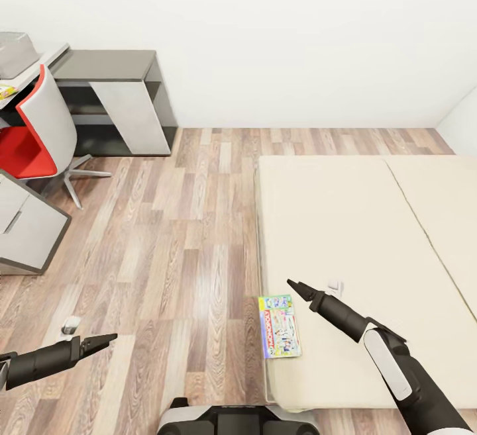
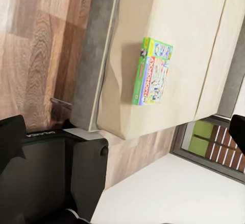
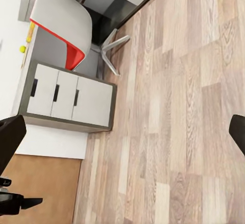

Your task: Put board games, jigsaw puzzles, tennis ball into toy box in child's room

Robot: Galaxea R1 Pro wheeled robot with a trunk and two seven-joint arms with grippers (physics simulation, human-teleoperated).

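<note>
Right end effector point(image 1: 293, 284) hangs over the bed point(image 1: 358, 236), just past the green-edged board game point(image 1: 279, 326) lying flat near the bed's corner, not lined up for a grab. Its fingers look spread in the wrist view, nothing held. Left end effector point(image 1: 109, 338) hovers over the floor point(image 1: 185, 236), well away from the bed; can't tell if it's apart or together. The toy box point(image 1: 14, 52) sits on the table point(image 1: 33, 71) far across from the bed.
</note>
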